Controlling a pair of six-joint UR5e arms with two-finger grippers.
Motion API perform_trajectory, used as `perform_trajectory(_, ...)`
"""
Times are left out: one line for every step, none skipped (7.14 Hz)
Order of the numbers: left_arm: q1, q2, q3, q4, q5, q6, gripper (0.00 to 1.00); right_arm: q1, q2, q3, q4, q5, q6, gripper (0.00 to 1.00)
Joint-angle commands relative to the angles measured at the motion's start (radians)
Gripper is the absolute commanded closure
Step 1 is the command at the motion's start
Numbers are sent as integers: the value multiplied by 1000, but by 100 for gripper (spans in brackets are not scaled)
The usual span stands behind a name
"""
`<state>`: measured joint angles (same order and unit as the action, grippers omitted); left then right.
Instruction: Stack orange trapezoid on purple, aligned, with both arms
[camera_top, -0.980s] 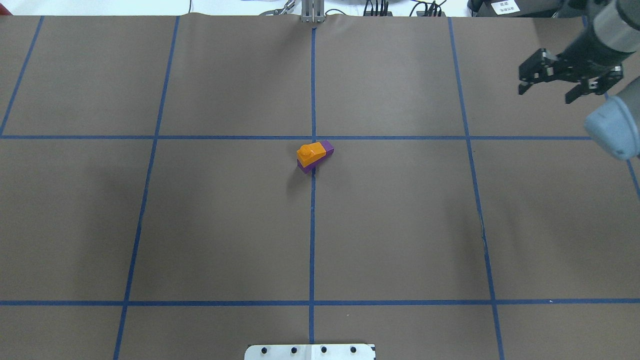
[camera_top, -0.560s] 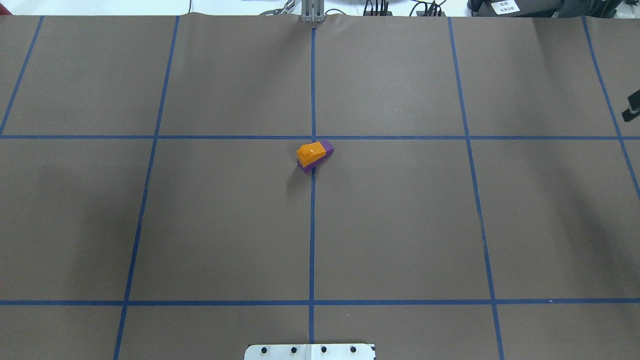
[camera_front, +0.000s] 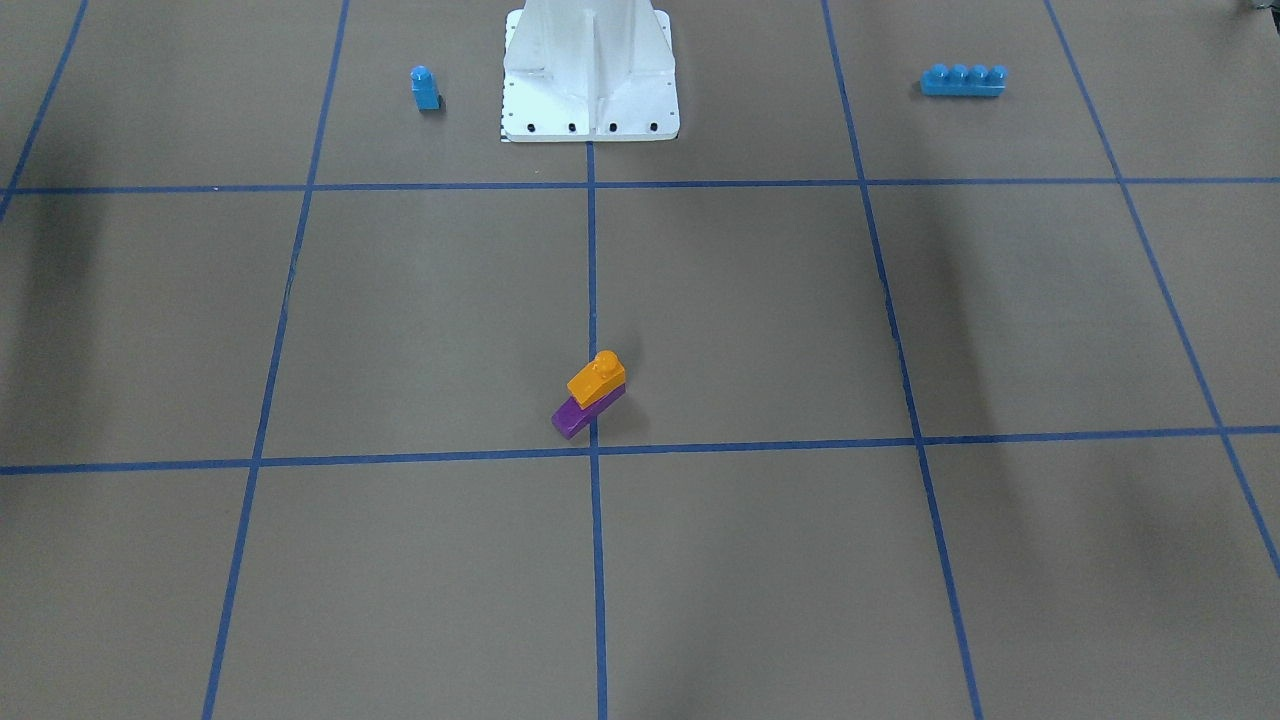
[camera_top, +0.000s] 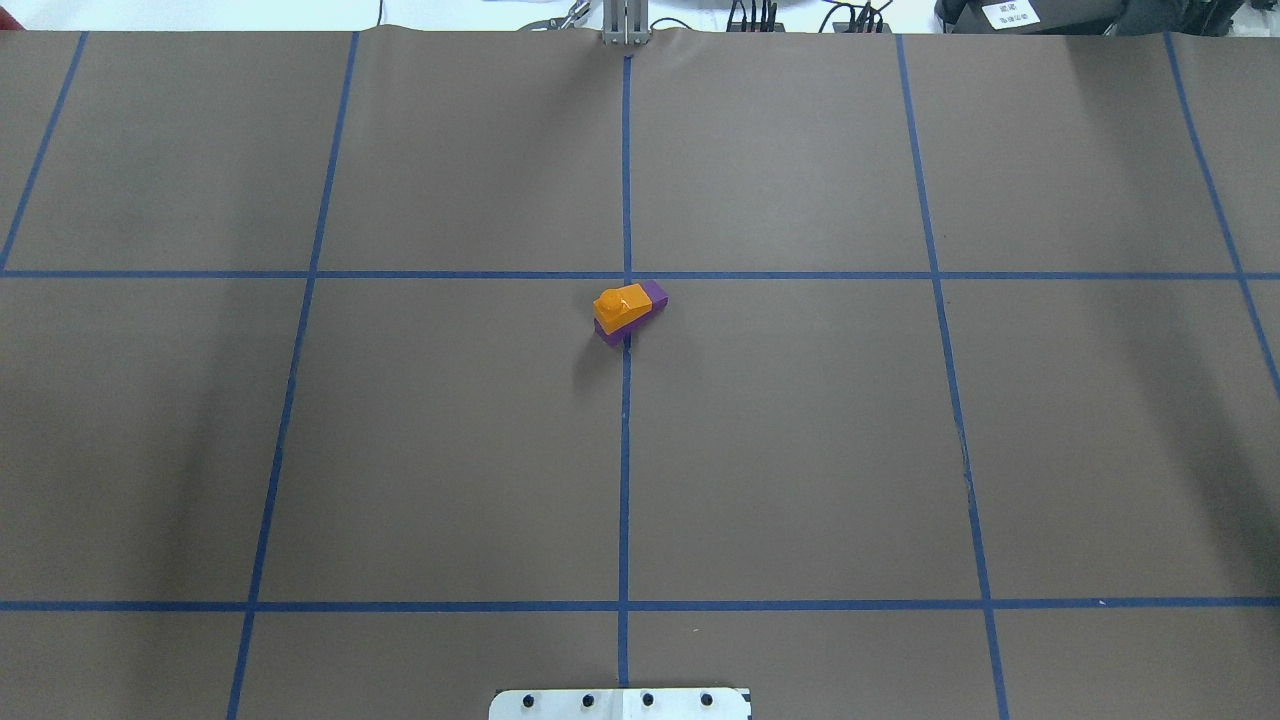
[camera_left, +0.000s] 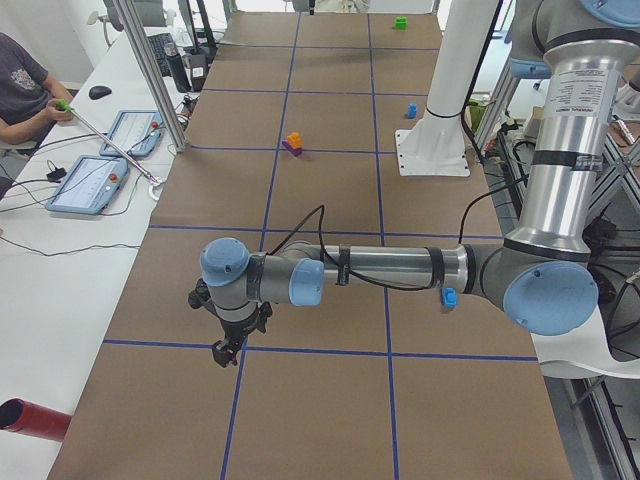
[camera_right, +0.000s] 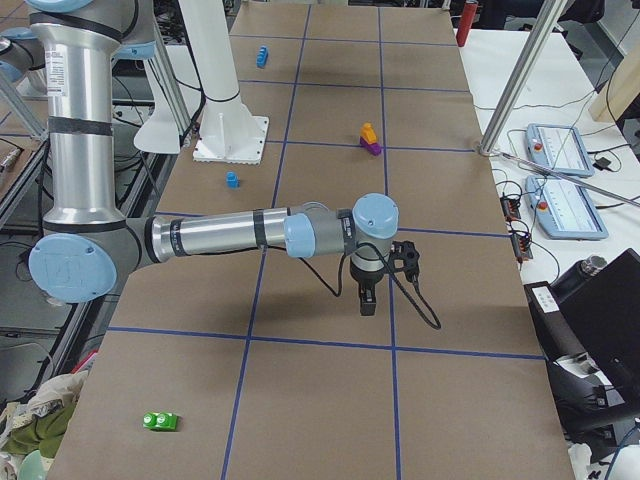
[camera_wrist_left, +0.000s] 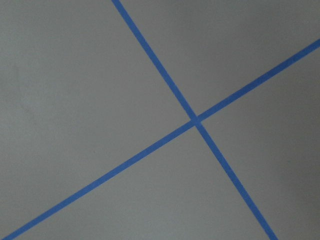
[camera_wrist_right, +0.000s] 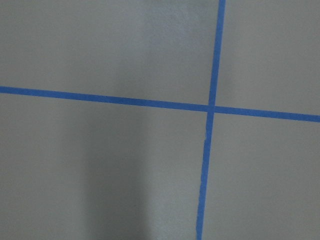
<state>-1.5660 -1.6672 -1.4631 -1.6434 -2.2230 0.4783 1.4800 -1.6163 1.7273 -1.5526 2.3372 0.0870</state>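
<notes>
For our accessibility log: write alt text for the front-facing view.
An orange trapezoid sits stacked on a longer purple block, mid-table on brown paper gridded with blue tape. At the top stand the robot's white base, a small blue block and a blue four-stud brick.

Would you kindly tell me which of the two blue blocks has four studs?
The long blue brick on the robot's left of the white base; the small blue block on its right has one stud.
</notes>
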Motion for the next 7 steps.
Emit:
perform_trajectory(-2, 24, -64, 8, 20, -140, 0, 8, -22, -32, 22, 10, 0, 0)
perform_trajectory(-2, 27, -106, 77, 16, -170, 0, 9, -25, -37, 20, 10, 0, 0)
perform_trajectory(-2, 46, -144, 109, -10, -219, 0, 9, -27, -37, 22, 10, 0, 0)
perform_trajectory(0, 72, -143, 103, -64, -225, 0, 13, -27, -38, 20, 17, 0, 0)
perform_trajectory(0, 72, -141, 103, -66, -225, 0, 14, -34, -40, 20, 17, -1, 0)
perform_trajectory(1, 70, -143, 103, -64, -225, 0, 14, -40, -40, 20, 16, -1, 0)
perform_trajectory(1, 70, -143, 102, -63, -225, 0, 22, -48, -37, 22, 16, -3, 0)
